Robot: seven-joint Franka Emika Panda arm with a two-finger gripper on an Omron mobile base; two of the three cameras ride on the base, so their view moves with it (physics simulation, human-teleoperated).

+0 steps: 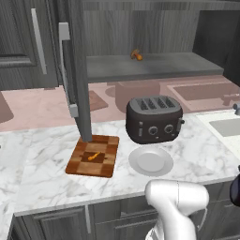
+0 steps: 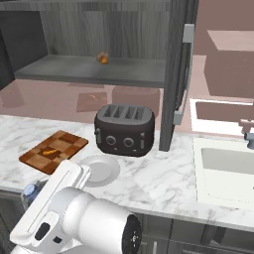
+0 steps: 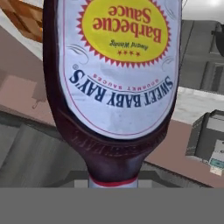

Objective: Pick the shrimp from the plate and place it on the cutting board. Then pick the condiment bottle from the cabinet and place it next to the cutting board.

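The condiment bottle (image 3: pixel 114 74), dark reddish-brown with a white and yellow barbecue-sauce label, hangs close before the hand camera with its neck towards my gripper (image 3: pixel 113 183). The gripper is shut on it and its fingertips show on either side of the bottle's cap. The bottle's pale cap end (image 2: pixel 31 190) peeks out left of my arm, low in front of the counter edge. The tiny orange shrimp (image 1: pixel 95 156) (image 2: pixel 49 152) lies on the checkered cutting board (image 1: pixel 78 165) (image 2: pixel 68 143). The round plate (image 1: pixel 151 161) (image 2: pixel 103 169) sits bare to the board's right. The cabinet (image 1: pixel 154 66) stands open above, its door (image 1: pixel 77 70) swung out.
A dark toaster (image 1: pixel 153 118) (image 2: pixel 124 129) stands behind the plate. A small orange-brown mushroom-like object (image 1: pixel 136 55) (image 2: pixel 103 57) rests on the cabinet shelf. A sink (image 2: pixel 225 168) lies at the right of the marble counter (image 1: pixel 42 168). The open door's lower end hangs over the board's far edge.
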